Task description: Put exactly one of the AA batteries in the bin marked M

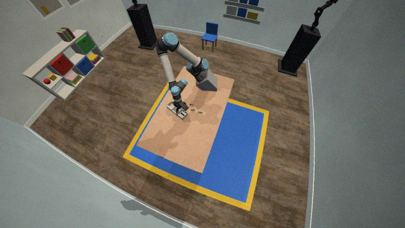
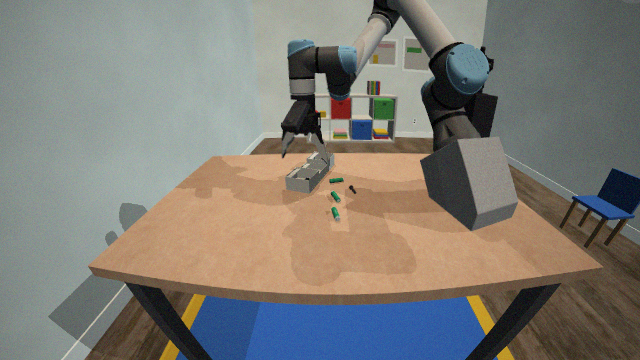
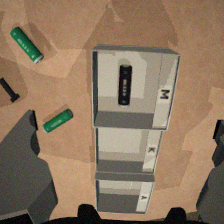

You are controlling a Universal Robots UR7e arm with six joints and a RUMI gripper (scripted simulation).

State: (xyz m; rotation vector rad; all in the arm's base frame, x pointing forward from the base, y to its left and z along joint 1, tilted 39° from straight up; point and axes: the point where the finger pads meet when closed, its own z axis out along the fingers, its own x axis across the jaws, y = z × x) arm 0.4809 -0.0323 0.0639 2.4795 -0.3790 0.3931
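Three grey bins stand joined in a row. The bin marked M is the end one. A dark battery lies lengthwise inside the bin marked M. My gripper hangs open and empty above the bins, with one finger on each side of the row. Two green batteries lie on the table left of the bins. In the exterior view three green batteries lie right of the bins.
A small black bolt lies near the green batteries. The arm's large grey base block stands on the table's right side. The bins marked K and A look empty.
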